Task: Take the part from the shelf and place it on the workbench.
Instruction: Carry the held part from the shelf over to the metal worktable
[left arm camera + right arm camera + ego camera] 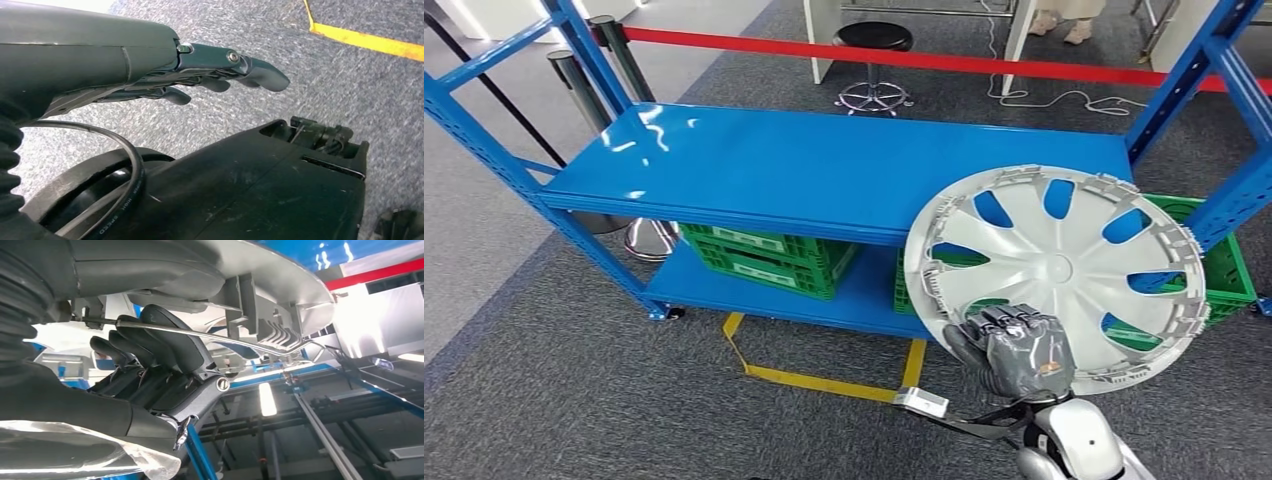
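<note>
The right hand (1016, 350) has its fingers curled tight around the lower rim of the silver hubcap (1054, 270), held up off the blue shelf (824, 170) near its front right corner, so it should stay steady and swing slowly toward the workbench.

Bright, even overhead light in the head view — white glare patches on the glossy blue shelf (824, 165), soft shadow beneath it. Slight bowing of straight lines toward the edges. Fairly bright in the left wrist view, near dark parts blurred. Strong backlight in the right wrist view — blown-out ceiling lamps (267, 399), close surfaces soft and underexposed.
</note>
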